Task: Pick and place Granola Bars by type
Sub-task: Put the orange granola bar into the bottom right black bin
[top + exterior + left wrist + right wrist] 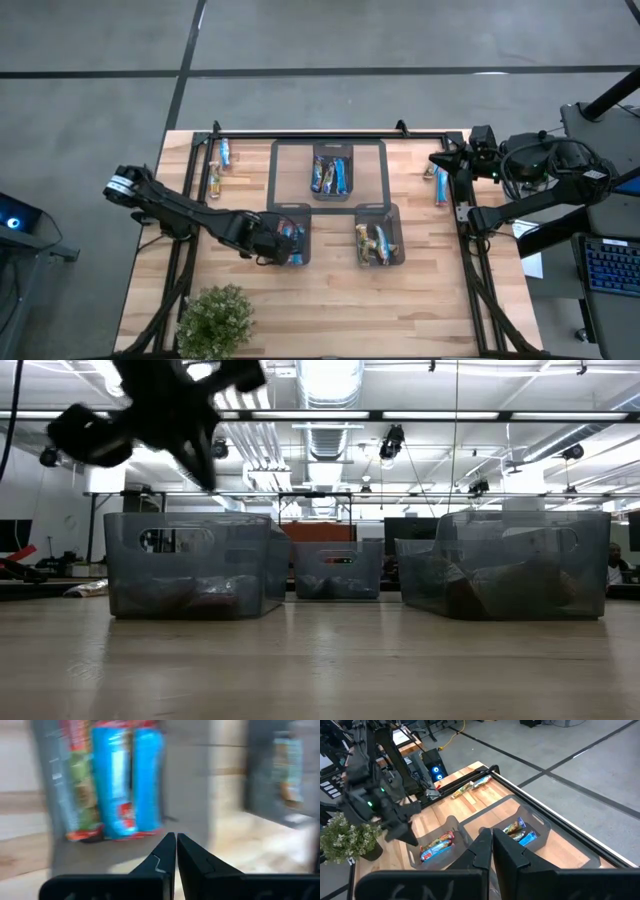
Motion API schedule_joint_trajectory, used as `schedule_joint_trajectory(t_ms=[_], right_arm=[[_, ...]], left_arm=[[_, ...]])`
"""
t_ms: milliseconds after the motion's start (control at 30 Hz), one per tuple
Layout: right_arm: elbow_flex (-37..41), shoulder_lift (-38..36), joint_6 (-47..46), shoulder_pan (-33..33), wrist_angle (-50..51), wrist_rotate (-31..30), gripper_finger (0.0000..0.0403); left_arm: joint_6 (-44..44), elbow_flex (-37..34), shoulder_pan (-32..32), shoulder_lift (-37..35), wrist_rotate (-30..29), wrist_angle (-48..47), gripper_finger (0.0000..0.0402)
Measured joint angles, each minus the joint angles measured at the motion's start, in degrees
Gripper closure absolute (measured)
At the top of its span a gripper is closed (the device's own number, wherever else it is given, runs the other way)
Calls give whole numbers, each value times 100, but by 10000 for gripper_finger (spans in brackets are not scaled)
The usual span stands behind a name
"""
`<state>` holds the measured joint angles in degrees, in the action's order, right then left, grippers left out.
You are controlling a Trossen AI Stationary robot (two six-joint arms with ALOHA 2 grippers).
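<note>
Three dark bins stand on the wooden table: a near left bin [290,222], a far middle bin [332,150] and a near right bin [380,210], each holding granola bars. My left gripper [282,248] is shut and empty, just above the near left bin. Its wrist view [176,842] shows blue bars [122,785] and a red-and-green bar [80,790] lying below it. Loose bars lie at the far left [222,152] and at the right [441,187]. My right gripper [435,160] is shut and empty at the far right [491,837].
A potted plant [215,318] stands at the table's near left corner. A black frame rail [330,136] runs along the far edge, with more rails down both sides. Bare wood lies between the bins and along the near edge.
</note>
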<state>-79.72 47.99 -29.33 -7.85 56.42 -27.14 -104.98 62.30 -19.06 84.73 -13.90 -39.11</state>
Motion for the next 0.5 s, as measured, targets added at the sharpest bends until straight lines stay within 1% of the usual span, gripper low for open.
schedule_joint_trajectory(t_ms=[200, 400, 500], right_arm=[[0, 2, -3, -1, 4, 0, 394], [0, 11, -5, 1, 0, -2, 394], [0, 22, -7, -1, 2, -2, 394]], left_arm=[[646, 584, 63, -264, -569, -35, 401], [1310, 1110, 148, -341, -849, -70, 401], [1608, 1285, 189, -341, -885, -59, 401]])
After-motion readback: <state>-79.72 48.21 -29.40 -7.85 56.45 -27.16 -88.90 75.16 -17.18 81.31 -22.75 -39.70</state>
